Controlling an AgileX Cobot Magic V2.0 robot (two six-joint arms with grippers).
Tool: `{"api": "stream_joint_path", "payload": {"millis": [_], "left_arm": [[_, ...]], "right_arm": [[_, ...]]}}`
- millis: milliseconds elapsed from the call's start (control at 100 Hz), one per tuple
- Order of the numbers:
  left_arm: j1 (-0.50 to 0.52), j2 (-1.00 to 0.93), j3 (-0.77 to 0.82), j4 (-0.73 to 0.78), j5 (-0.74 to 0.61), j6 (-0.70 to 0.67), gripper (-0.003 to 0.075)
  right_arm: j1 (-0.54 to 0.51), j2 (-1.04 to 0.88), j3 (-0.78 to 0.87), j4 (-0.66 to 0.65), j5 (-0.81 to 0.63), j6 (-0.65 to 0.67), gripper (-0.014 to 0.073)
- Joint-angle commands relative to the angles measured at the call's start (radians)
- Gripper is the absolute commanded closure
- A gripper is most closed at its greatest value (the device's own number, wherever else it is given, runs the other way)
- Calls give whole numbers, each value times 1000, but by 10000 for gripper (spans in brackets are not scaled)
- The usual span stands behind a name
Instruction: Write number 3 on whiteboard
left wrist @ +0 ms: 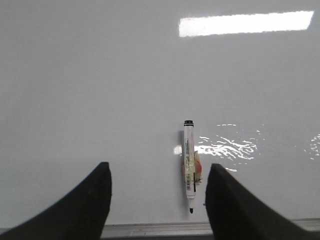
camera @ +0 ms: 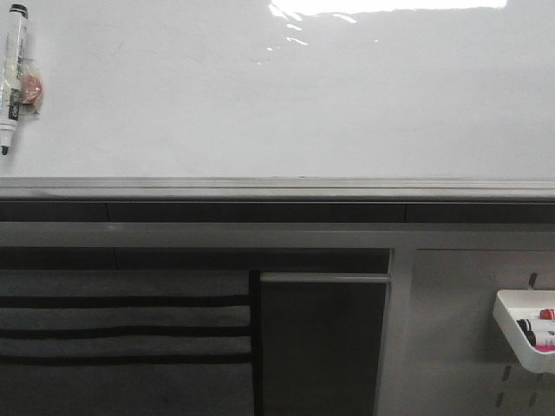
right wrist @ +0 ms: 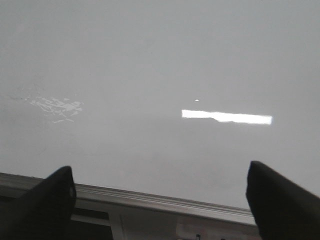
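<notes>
Left fingers [left wrist: 157, 200] spread wide and empty, lined up on the marker [left wrist: 189, 167]; nothing written yet.
Right fingers [right wrist: 160, 195] also released, holding nothing, facing bare whiteboard [right wrist: 150, 60] above the grey rail [right wrist: 165, 202]. Step looks like pre-grasp: no number 3 anywhere on the whiteboard [camera: 286, 95], so writing hasn't started. Marker [camera: 13, 78] hangs on the board at the upper left of the front frame, long axis vertical, black cap end up, tip down, some small reddish thing stuck beside it. Next move probably: left arm closes in, fingers straddle the barrel mid-length across its axis, then clench and pull it off. Spare markers sit in a white tray [camera: 520, 325] at lower right, untouched.
</notes>
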Motion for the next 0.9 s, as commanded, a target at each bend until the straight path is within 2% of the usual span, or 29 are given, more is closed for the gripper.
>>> {"api": "stream_joint_path", "payload": {"millis": [0, 180, 490, 570, 890], "left_arm": [[2, 67, -23, -35, -74, 21, 355], [-16, 254, -34, -131, -76, 150, 355], [-120, 607, -70, -131, -188, 154, 355], [-145, 699, -90, -123, -253, 154, 355], [-146, 994, -142, -132, -457, 154, 355]], "right_arm": [[10, 16, -46, -18, -74, -10, -31], [41, 18, -59, -18, -84, -10, -31], [51, 18, -59, -18, -82, -10, -31], [51, 18, -59, -18, -82, -10, -31], [51, 18, -59, -18, -75, -10, -31]]}}
